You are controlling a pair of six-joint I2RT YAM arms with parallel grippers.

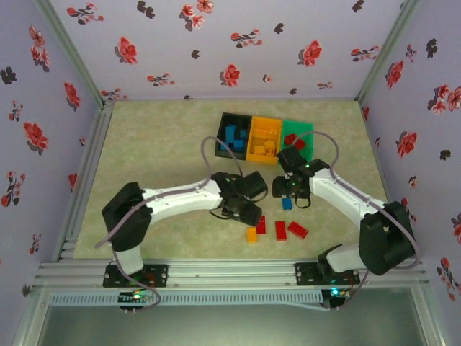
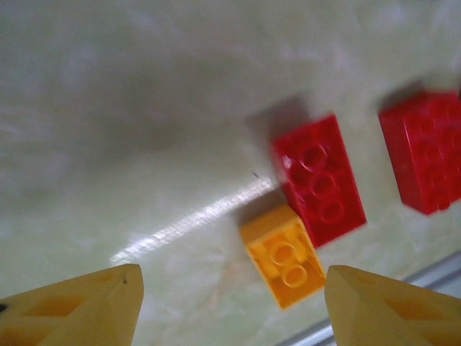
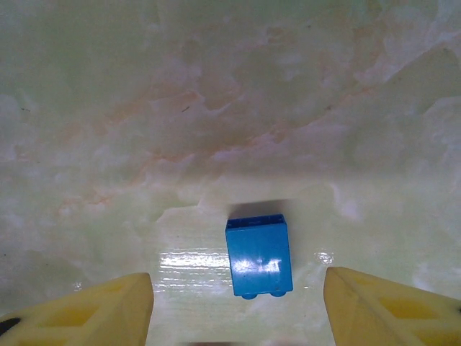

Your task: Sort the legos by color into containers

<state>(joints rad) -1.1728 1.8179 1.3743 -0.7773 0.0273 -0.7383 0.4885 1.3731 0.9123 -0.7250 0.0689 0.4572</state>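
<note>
The right gripper [image 3: 238, 280] hangs spread over the blue brick [image 3: 258, 256] at the lower centre, and the left gripper [image 2: 234, 277], also spread, frames the orange brick [image 2: 284, 256] at lower right, so closing may also catch the red brick [image 2: 318, 180] touching it.

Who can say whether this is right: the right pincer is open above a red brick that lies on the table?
Wrong in one respect, the colour. The right wrist view shows the right pincer open above a blue brick that lies on the table; it is not red.
</note>
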